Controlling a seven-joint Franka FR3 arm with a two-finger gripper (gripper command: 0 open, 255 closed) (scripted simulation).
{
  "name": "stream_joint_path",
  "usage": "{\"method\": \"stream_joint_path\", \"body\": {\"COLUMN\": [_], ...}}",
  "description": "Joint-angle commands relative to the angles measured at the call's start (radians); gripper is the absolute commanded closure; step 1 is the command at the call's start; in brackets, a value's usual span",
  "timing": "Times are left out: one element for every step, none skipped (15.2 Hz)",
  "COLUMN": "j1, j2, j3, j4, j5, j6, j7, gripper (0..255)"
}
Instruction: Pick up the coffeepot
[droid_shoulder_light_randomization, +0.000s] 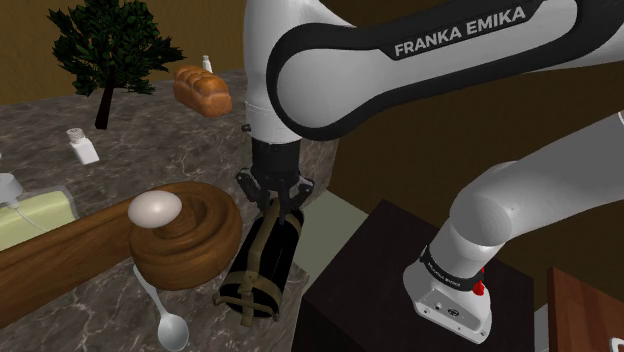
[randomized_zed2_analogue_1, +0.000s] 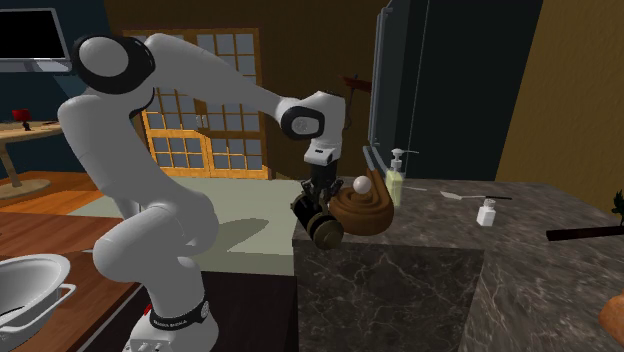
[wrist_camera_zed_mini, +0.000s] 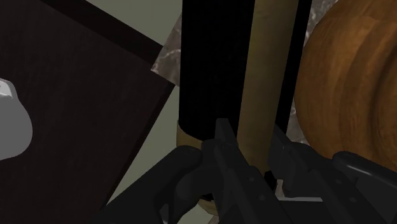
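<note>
Claw (droid_shoulder_light_randomization: 277, 212) points straight down, clenched on the coffeepot (droid_shoulder_light_randomization: 262, 265), a dark cylinder with tan straps that hangs tilted directly beneath the fingers at the edge of the desk (droid_shoulder_light_randomization: 80, 300). In the wrist view the two fingers press on either side of a tan band (wrist_camera_zed_mini: 257, 76) running the length of the pot. My guess is the band was chosen because it fits between the jaws where the full body would not. Just beside the claw, on the desk side, sits a turned wooden bowl (droid_shoulder_light_randomization: 195, 235) with a white egg-shaped thing (droid_shoulder_light_randomization: 154, 209) on top. The pot is close against the bowl, which leaves room only for a top-down grip. A spoon (droid_shoulder_light_randomization: 165, 318) lies near the pot's lower end. The dark stand (droid_shoulder_light_randomization: 380, 270) is on the claw's other side. Cannot tell whether the pot's base is clear of the desk. Judgement: grasp made, lift due. Risk: the pot may swing on the band.
</note>
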Motion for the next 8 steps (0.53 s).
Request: {"method": "stream_joint_path", "body": {"j1": [0.002,0.003,0.004,0.005,0.006,0.007,0.008,0.008], "j2": [-0.002,-0.008,-0.014,-0.019,-0.024,-0.029,-0.033,-0.038], "j3": [0.000,-0.007,-0.014,-0.020,-0.026,-0.033,-0.039,-0.045], "j4": [-0.003,0.006,0.015,0.024,0.033,0.043,0.053,0.063], "j5": [0.002,0.000,-0.002,-0.004,-0.006,-0.008,-0.010,-0.012], "j6": [0.000,-0.015,-0.030,-0.045,-0.060,-0.074,-0.088,-0.103], "j7": [0.000,0.000,0.001,0.001,0.002,0.003,0.004,0.005], "gripper": [255,255,255,255,255,255,255,255]}}
